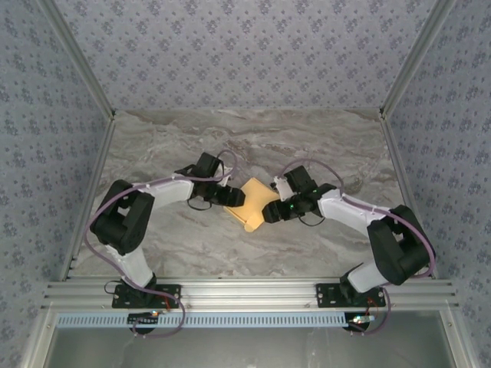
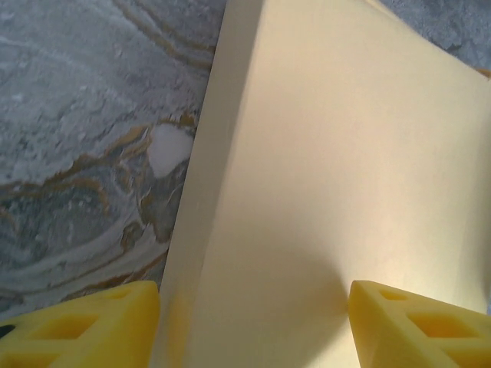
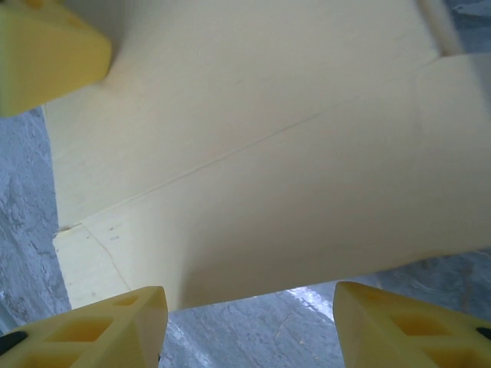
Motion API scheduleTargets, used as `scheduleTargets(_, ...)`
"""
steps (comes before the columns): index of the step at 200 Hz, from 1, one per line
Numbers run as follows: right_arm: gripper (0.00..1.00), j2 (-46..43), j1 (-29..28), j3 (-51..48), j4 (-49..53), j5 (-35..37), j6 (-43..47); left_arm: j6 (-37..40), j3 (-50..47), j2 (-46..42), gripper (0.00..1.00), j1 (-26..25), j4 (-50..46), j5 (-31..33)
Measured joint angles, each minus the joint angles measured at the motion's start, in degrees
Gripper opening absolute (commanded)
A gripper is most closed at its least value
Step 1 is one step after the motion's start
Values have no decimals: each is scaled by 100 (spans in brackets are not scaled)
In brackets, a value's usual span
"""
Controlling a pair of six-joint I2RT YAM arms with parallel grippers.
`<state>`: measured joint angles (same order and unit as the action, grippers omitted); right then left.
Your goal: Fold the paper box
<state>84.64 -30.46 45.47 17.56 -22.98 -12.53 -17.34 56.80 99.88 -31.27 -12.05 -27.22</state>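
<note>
Since both arms meet at the middle of the counter [image 1: 192,245], the box [image 1: 252,205] sits on the marble between them: left arm [image 1: 161,190] at its left edge, right arm [image 1: 345,205] at its right. On the left jaws, fingers [image 2: 77,326] are spread, one against the box's side wall, the other over its top panel; card fills the gap, so can't tell if it's pinched or just straddled. On the right jaws, fingers [image 3: 84,330] are apart and released, bare counter between them, box edge just ahead of the tips, crease lines running across the panel. Third yellow finger [image 3: 46,54] sits at the box's far corner, top left in right wrist view.
</note>
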Motion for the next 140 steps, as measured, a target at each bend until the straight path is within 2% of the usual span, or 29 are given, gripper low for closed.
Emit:
scheduleTargets(57, 62, -195, 210, -258, -195, -341, -225, 4, -101, -334, 66, 0, 24, 361)
scheduleTargets(108, 61, -323, 251, -752, -992, -522, -1364, 103, 179, 87, 61, 0, -28, 411)
scheduleTargets(140, 54, -348, 323, -1237, -1738, -640, -2015, 96, 179, 131, 57, 0, -20, 404)
